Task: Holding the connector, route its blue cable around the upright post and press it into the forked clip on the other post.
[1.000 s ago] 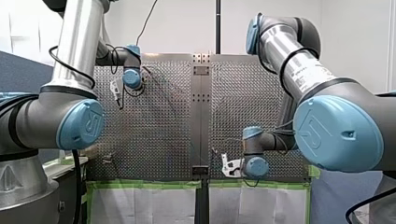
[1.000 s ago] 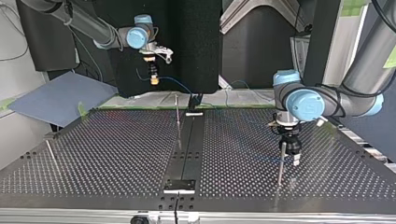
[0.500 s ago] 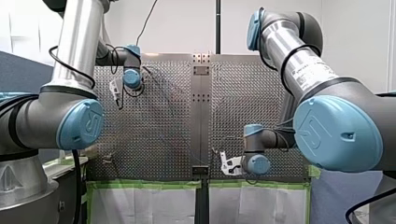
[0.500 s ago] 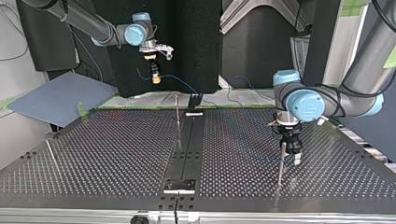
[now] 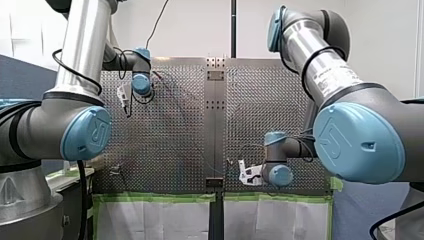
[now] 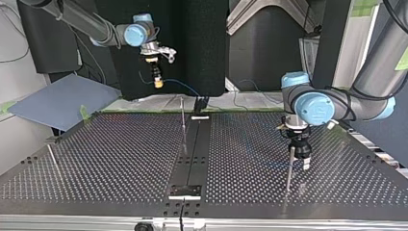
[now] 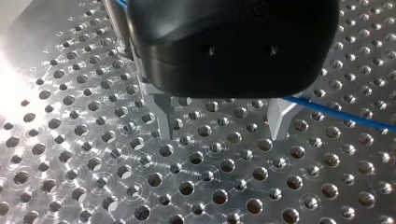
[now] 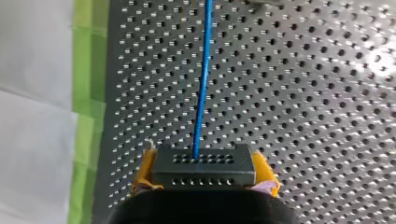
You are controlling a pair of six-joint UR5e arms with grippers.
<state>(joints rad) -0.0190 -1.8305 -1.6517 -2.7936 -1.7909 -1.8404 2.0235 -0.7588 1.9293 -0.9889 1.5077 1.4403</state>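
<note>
In my right claw (image 8: 203,164), connector (image 8: 204,171) clamped, blue cable (image 8: 201,84) running ahead, my left claw (image 7: 222,135) agape

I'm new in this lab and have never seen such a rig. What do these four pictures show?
Two robot arms work over a perforated metal table. One picture looks from behind the arms, one faces them across the table, two come from cameras on the wrists. Thin upright posts stand on the table. My right gripper, with yellow pads, is shut on a black connector whose blue cable trails away. My left gripper is open and holds nothing.
</note>
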